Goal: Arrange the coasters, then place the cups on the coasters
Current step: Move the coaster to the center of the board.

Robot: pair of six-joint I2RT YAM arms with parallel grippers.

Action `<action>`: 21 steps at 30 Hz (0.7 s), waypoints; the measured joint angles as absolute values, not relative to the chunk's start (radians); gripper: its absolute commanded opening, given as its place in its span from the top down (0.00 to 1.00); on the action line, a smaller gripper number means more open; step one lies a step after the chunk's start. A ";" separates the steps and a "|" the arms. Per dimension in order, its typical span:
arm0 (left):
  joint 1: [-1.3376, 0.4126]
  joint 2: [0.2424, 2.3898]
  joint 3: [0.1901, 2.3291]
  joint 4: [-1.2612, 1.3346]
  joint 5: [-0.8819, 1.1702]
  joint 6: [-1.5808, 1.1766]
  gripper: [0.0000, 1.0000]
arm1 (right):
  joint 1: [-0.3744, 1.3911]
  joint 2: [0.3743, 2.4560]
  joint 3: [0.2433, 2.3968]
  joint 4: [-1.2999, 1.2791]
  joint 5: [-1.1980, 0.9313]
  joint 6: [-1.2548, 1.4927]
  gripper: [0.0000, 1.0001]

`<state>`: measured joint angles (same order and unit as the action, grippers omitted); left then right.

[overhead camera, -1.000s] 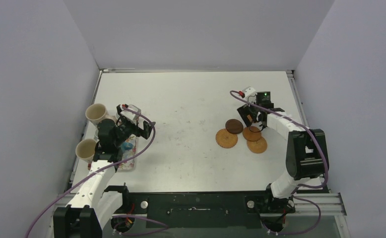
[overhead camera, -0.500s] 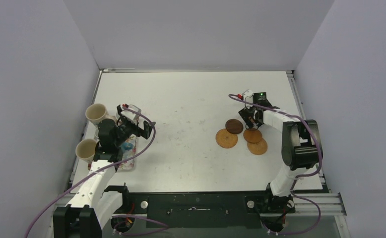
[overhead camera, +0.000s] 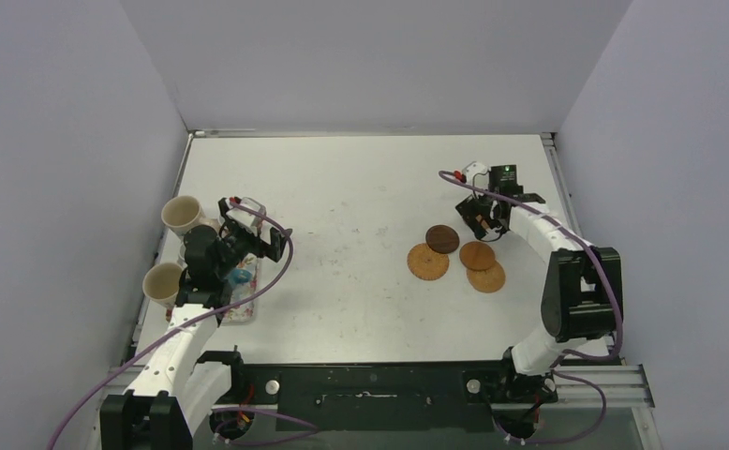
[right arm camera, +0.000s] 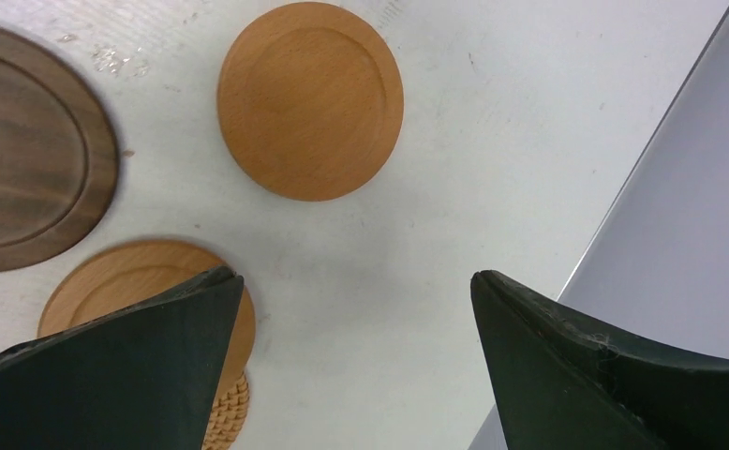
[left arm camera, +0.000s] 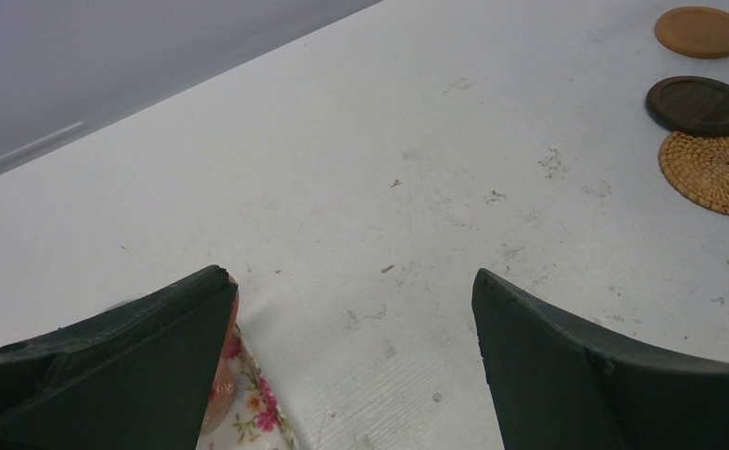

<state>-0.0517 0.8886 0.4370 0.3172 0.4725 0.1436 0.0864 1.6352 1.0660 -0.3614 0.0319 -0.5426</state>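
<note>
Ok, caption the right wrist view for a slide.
Open right gripper poised near a tan coaster and a dark brown coaster.

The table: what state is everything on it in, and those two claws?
left gripper, open, empty.
right gripper, open, empty.
far cream cup, upright, off coasters.
near cream cup, upright, off coasters.
dark brown coaster, flat, bare.
woven coaster, flat, partly under the dark brown coaster.
lone orange coaster, flat, bare.
other orange coaster, overlapping the second woven coaster.

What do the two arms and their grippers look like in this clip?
The left arm and right arm have white shells with black joints, each trailing a purple cable. The left gripper and right gripper carry dark, wedge-shaped fingers. A green light glows on the right wrist.
</note>
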 measured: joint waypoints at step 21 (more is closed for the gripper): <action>-0.052 0.873 0.436 0.318 0.471 0.144 0.03 | 0.113 1.724 0.974 -0.147 0.100 -0.579 0.00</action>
<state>-0.0517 0.8734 0.4362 0.3176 0.4709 0.1436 0.1127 1.7237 0.9737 -0.1467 0.1001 -0.5793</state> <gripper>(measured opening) 0.974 0.999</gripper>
